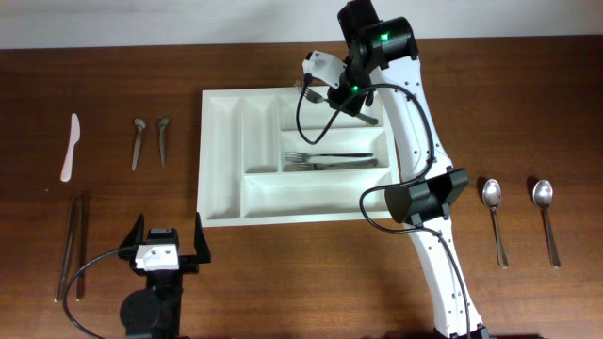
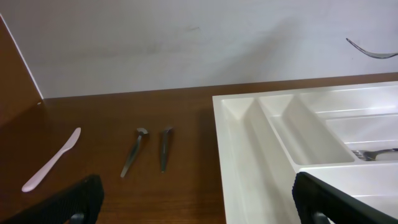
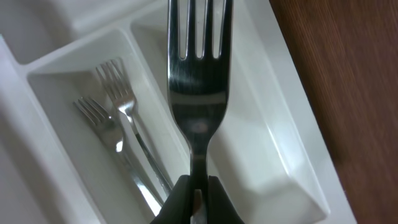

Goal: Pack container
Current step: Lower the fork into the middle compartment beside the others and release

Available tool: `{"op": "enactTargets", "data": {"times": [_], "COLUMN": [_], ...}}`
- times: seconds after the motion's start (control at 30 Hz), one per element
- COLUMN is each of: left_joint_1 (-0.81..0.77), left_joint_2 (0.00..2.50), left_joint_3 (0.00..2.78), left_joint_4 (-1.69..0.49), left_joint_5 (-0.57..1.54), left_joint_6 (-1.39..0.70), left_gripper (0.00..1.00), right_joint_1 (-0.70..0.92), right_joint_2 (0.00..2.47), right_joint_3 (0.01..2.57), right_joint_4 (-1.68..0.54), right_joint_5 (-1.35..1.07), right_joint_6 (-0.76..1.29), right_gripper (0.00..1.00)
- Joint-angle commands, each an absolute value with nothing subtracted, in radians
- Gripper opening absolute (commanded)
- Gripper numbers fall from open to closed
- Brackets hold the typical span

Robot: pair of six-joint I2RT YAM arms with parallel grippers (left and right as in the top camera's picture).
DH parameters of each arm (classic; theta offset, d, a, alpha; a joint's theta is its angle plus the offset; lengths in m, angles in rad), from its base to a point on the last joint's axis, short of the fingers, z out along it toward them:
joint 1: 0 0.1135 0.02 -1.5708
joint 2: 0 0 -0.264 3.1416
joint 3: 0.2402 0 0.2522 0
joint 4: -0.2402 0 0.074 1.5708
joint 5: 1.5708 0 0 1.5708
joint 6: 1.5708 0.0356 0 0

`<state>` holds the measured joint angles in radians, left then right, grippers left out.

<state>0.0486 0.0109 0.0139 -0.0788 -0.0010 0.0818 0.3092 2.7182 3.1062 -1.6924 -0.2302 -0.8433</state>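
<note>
Right gripper [image 3: 198, 191] is clamped tight on the handle of a fork [image 3: 198, 81], tines leading, hanging above the far right part of the container [image 1: 219, 151], the big white tray sitting mid-table. Look underneath: two forks [image 3: 127, 143] lie side by side in the container's middle long compartment. My read is that this one is being lined up to join them, like with like. From here I can't say whether it's square over that slot or the one beyond. It's gripped near the middle, which I'd guess lets it be laid down lengthwise. Left gripper [image 1: 170, 235] hovers just off the container's near left corner, jaws spread wide, holding nothing. Parked out of the way, I'd say. A pair of spoons [image 1: 492, 193] lies to the container's right, and two short utensils [image 1: 138, 143] lie off its left side.
</note>
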Motion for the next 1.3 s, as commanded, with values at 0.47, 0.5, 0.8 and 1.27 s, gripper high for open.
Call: {"op": "enactTargets", "data": {"times": [0.47,0.5,0.8,1.27], "left_joint_1": [0.055,0.055,0.055,0.055], "left_joint_2": [0.006,0.006,0.006,0.006], "left_joint_3": [0.009,0.009,0.009,0.009], "left_joint_4": [-0.082,-0.082,-0.082,-0.082], "left_joint_5": [0.000,0.000,0.000,0.000], "left_joint_6": [0.072,0.072,0.072,0.072], "left_gripper": [0.99,0.99,0.99,0.99], "right_joint_1": [0.287,0.290,0.302,0.310], "right_joint_2": [2.665,2.665,2.644,2.605], "right_joint_3": [3.118,3.118,3.118,3.045], "right_joint_4": [-1.699,-1.699,-1.699,-1.699], "right_joint_5": [-0.255,-0.250,-0.180,-0.167], "right_joint_6": [-0.961,-0.950,-0.889,-0.877], "right_gripper": [0.04,0.05,0.05,0.06]}}
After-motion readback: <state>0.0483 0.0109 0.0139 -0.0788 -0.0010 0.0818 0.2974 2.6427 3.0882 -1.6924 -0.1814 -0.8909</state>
